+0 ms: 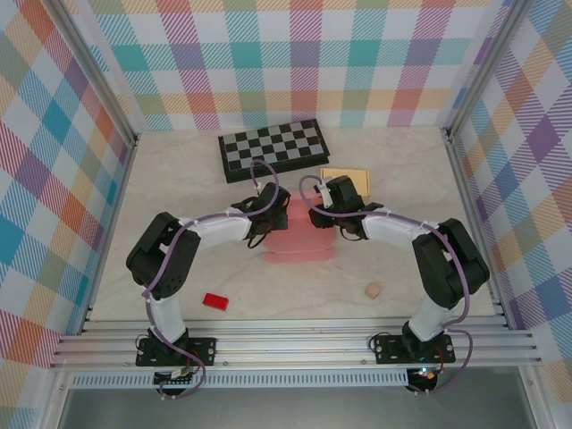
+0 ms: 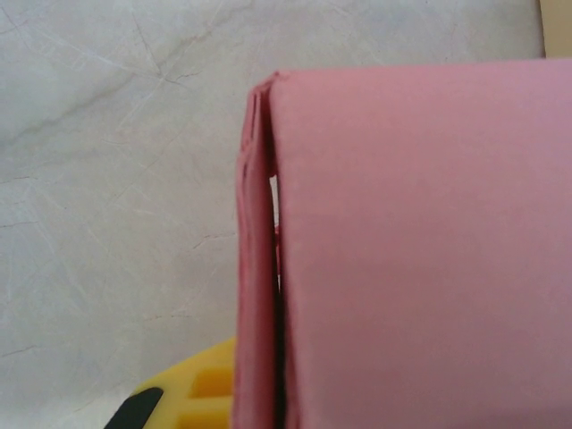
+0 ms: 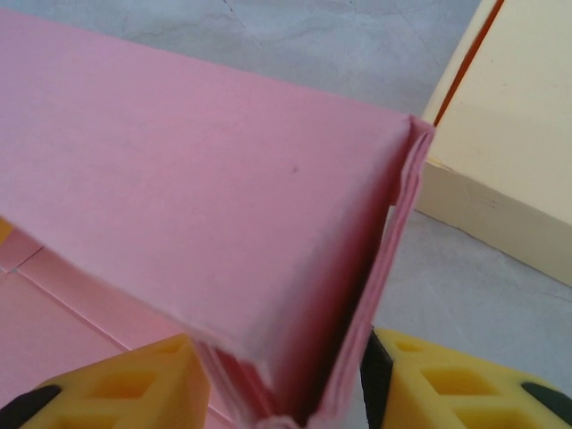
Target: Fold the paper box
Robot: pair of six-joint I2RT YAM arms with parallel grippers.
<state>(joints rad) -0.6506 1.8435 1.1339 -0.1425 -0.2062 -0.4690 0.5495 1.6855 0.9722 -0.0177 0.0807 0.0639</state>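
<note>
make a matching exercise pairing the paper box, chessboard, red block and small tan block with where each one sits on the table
Things:
1. paper box
2. chessboard
3. red block
4. tan block

Places on the table:
A. near edge, right side
B. far side
C. middle
D. near edge, left side

Pairs: 1-C, 2-B, 3-D, 4-A

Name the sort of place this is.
Likely a robotics lab test cell: plaid backdrop panels wall in a pale table, and two robot arms are bolted to an aluminium rail frame at its near edge.
</note>
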